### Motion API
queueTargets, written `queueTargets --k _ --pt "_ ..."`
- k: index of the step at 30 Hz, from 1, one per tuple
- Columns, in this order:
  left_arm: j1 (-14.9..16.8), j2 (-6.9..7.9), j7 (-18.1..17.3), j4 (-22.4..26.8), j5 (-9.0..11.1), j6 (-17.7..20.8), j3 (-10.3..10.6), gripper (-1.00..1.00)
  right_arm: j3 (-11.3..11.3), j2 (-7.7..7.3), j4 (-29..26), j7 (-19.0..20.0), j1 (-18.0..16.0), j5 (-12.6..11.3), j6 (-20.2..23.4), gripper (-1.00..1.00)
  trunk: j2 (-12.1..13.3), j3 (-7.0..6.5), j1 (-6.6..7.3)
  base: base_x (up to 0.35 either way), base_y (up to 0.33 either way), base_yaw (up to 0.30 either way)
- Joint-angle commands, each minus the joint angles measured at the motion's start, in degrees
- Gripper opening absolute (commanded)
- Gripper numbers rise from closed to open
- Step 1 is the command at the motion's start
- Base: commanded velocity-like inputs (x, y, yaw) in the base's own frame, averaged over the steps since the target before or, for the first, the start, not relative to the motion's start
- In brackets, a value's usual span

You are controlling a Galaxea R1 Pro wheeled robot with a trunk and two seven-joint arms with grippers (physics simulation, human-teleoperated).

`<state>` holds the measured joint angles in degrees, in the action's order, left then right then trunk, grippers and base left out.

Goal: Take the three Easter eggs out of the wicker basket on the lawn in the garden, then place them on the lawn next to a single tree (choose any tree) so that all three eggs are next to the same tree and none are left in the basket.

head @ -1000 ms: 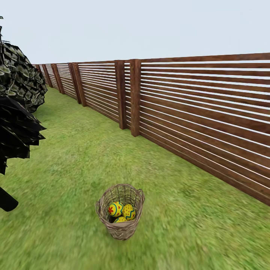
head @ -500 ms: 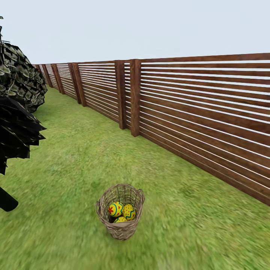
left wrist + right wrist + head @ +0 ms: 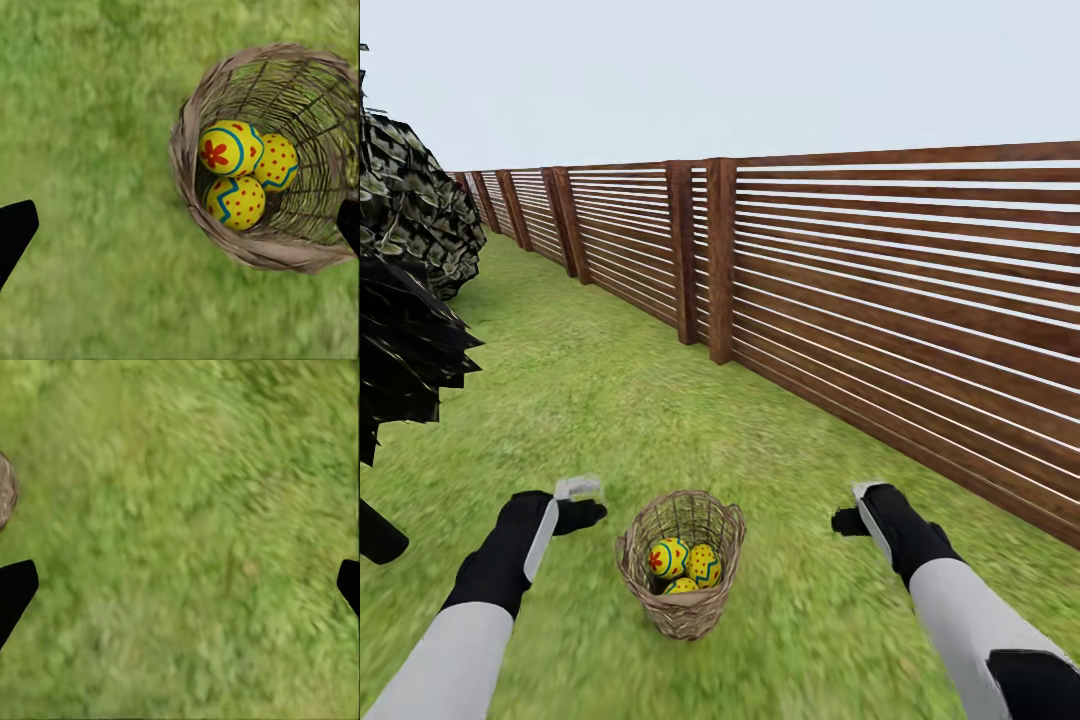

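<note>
My two pincers hang over the lawn, left gripper and right gripper either side of the wicker basket — both spread wide, holding nothing. The three Easter eggs lie together inside it. Beyond runs the slatted fence — dark shrubs far left.

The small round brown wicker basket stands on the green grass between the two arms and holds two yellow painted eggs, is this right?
Not quite: the small round brown wicker basket holds three yellow painted eggs, not two. The left wrist view shows all three lying together inside it. The rest is right: it stands on the green grass between the two arms, as the head view shows.
</note>
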<state>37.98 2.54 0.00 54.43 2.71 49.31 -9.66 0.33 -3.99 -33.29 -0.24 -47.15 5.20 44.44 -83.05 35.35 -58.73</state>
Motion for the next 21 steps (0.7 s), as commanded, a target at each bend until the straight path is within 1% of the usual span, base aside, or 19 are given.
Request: queueTargets --k 1,5,7,11,21 --pt "0.26 -0.07 -0.02 0.17 0.25 0.27 -0.34 1.0 0.02 0.06 0.38 0.21 -0.7 0.5 -0.13 1.0 -0.03 0.07 0.0 0.0 0.0 0.0" --pt "0.49 -0.11 -0.29 0.23 0.31 0.62 -0.73 1.0 0.03 0.44 0.95 0.46 -1.37 0.56 -0.58 1.0 -0.03 0.07 0.0 0.007 0.004 0.0" --pt "0.51 -0.25 -0.33 -0.09 0.3 0.67 -0.64 1.0 0.03 0.46 0.9 0.59 -1.4 0.63 -0.63 1.0 -0.03 0.07 0.0 0.15 0.034 0.0" --pt "0.52 -1.22 -0.13 -0.3 0.18 0.67 -0.4 1.0 0.21 0.73 0.99 0.68 -1.29 0.68 -0.76 1.0 -0.03 0.07 0.0 0.28 0.011 0.0" --pt "0.52 -1.81 -0.1 -0.4 0.23 0.73 -0.38 1.0 0.29 0.83 1.12 0.82 -1.1 0.67 -0.95 1.0 -0.03 0.07 0.0 0.331 0.001 0.0"
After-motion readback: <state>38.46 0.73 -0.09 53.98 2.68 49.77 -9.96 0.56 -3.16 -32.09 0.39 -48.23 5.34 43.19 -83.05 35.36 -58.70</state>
